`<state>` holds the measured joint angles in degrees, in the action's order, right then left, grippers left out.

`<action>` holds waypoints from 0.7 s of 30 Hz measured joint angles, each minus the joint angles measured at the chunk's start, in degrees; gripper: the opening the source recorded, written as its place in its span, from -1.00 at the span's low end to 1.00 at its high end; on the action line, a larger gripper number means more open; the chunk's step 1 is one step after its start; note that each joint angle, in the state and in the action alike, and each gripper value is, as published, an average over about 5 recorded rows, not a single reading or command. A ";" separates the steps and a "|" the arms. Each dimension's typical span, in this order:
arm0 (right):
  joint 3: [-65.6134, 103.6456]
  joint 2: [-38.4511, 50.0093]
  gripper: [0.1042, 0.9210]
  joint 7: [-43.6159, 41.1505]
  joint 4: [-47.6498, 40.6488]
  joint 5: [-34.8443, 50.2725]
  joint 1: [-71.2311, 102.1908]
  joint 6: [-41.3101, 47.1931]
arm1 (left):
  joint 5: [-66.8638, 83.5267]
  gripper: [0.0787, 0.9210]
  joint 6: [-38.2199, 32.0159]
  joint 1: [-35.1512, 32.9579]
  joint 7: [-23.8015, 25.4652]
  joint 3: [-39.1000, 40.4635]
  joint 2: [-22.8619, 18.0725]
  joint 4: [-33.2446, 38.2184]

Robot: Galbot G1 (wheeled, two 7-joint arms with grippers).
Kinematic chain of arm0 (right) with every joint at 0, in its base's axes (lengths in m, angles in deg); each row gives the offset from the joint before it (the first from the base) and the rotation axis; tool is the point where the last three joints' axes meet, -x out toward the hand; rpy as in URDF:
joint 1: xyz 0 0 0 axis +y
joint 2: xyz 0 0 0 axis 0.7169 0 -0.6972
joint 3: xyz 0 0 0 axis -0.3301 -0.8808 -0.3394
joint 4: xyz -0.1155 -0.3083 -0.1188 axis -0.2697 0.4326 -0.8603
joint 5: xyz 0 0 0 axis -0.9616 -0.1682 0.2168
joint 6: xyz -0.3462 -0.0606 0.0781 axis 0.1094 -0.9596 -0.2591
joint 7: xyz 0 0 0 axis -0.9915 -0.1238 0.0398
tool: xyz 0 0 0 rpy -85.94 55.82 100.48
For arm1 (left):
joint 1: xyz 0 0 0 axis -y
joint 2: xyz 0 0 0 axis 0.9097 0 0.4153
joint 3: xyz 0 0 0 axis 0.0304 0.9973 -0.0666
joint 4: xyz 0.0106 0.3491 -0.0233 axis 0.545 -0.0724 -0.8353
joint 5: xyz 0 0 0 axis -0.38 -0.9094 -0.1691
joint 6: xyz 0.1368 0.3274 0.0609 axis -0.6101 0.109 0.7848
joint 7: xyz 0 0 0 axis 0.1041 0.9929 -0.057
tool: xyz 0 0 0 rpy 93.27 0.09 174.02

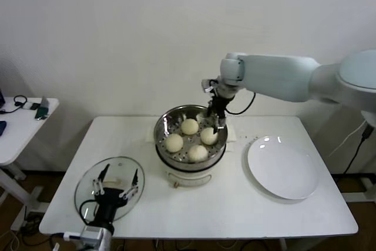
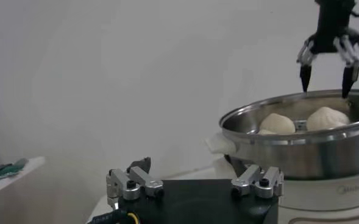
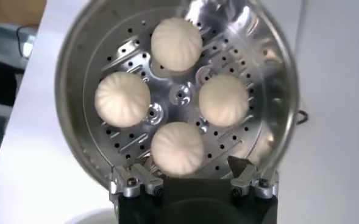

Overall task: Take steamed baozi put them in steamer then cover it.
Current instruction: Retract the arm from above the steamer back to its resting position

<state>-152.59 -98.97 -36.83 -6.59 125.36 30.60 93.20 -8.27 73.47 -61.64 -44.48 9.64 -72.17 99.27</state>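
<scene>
So all four steamed baozi [image 1: 189, 126] [image 1: 174, 142] [image 1: 208, 136] [image 1: 198, 153] are sitting on the perforated tray inside the steamer [image 1: 160, 133], spaced out in a ring around the middle, none of them touching. The steamer itself is parked roughly mid-desk, a bit toward the back edge, on its white base. The right gripper [image 1: 218, 119] hangs just above the steamer's far rim, right over the bun nearest the back right, fingers spread apart and holding nothing; from the left wrist view you can see its black tips [image 2: 305, 76] clear of the rim. The cover [image 1: 88, 183] is lying flat near the front left corner of the desk, well apart from the steamer. The left gripper [image 1: 117, 186] is right over that lid, also spread wide and not pinching anything. A white plate [image 1: 283, 167] sits bare toward the right edge, just beside the steamer's base. There's a small side table [image 1: 17, 124] off past the left edge with some cables on it.
</scene>
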 measured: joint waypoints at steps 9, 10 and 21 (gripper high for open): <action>8.45 12.85 0.76 8.53 8.64 0.04 1.14 -1.87 | -1.12 0.77 0.38 1.11 -0.13 0.33 0.51 0.01; 9.79 14.34 0.76 9.80 9.52 0.07 1.85 -2.13 | -1.29 0.77 0.42 1.24 -0.13 0.36 0.54 0.01; 33.31 29.76 0.76 24.62 18.81 -1.04 20.69 -5.42 | -2.66 0.77 0.86 2.46 -0.31 -0.60 1.35 -0.19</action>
<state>-119.29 -69.21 -12.22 12.23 124.31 51.29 87.78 -10.93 74.33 -59.18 -44.80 9.04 -70.82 99.09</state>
